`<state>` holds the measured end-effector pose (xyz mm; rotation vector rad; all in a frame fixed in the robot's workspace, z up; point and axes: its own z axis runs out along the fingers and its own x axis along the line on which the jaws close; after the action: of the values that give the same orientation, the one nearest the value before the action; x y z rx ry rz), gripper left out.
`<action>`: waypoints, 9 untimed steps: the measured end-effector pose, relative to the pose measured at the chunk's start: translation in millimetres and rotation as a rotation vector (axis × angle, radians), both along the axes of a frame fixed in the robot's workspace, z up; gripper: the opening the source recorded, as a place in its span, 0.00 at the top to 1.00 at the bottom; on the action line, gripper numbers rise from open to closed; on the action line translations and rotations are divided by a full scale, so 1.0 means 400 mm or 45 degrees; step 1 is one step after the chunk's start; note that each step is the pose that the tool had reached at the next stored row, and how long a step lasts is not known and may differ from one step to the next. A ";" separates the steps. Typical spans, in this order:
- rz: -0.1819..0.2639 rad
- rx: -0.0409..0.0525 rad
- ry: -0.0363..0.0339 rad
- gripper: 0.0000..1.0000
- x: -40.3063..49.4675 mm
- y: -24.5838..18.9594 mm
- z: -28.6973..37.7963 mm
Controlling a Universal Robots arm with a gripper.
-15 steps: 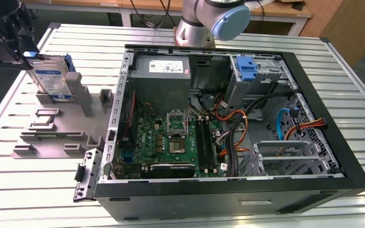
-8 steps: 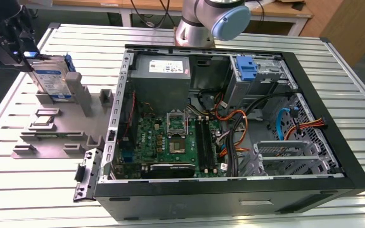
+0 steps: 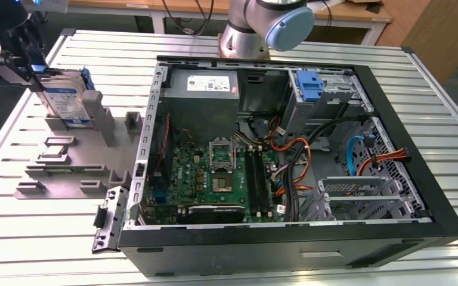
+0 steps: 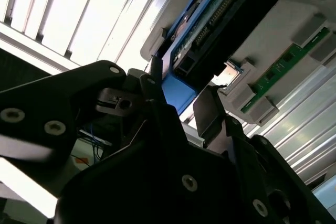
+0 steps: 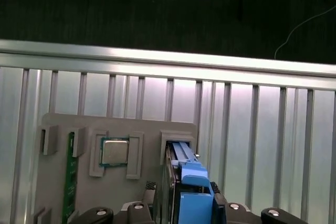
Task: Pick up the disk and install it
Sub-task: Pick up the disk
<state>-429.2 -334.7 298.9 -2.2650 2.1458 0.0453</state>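
The disk, silver-grey with a white-and-blue label and a blue carrier, stands on edge in a slot of the grey fixture tray at the exterior view's left. My gripper is at its upper end. In the second wrist view the black fingers sit on either side of the disk's blue corner, and the gripper is still closing on it. The first wrist view shows the disk edge-on, its lower end still in the slot.
The open computer case takes up the middle of the slatted table, with a blue bracket on its drive bay and a grey power supply. A processor chip and a memory stick rest in the tray. The arm's base stands behind the case.
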 end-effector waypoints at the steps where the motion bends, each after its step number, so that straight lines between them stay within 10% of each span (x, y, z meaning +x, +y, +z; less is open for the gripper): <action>1: -0.005 0.000 0.0002 0.52 0.000 0.000 -0.001; 9: -0.054 0.001 0.0001 0.52 -0.002 0.000 -0.009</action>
<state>-429.9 -334.6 295.2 -2.2187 2.1922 0.0453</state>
